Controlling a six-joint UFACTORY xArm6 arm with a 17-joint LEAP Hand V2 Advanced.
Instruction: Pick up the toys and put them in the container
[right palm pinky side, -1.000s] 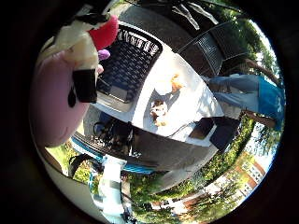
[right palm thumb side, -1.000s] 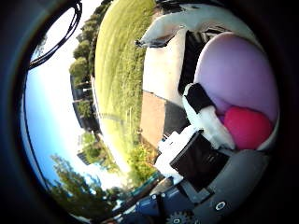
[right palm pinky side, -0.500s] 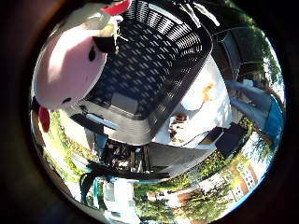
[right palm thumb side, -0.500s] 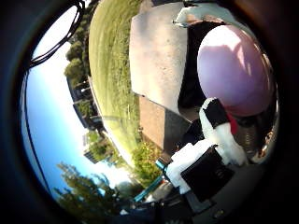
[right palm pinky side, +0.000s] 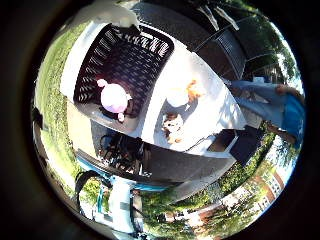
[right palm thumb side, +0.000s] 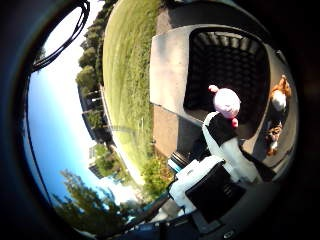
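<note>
A pink plush toy (right palm pinky side: 115, 98) lies inside the black mesh container (right palm pinky side: 140, 52), which stands on a pale table (right palm pinky side: 205, 110). An orange and white plush toy (right palm pinky side: 185, 94) and a small brown and white toy (right palm pinky side: 172, 123) lie on the table beside the container. The right thumb side palm view shows the pink toy (right palm thumb side: 227, 101) in the container (right palm thumb side: 240, 55), with my hand (right palm thumb side: 222, 150) well above it and one finger (right palm thumb side: 225, 138) reaching out straight. My hand is open and holds nothing.
The table (right palm thumb side: 165, 70) stands on a paved patch next to a lawn (right palm thumb side: 125, 60). Dark gear (right palm pinky side: 120, 150) sits below the table's edge. Dark slatted furniture (right palm pinky side: 235, 45) stands behind the table.
The pink toy was held close against my palm over the container. It now lies inside the container, let go, and my hand has risen away from it.
</note>
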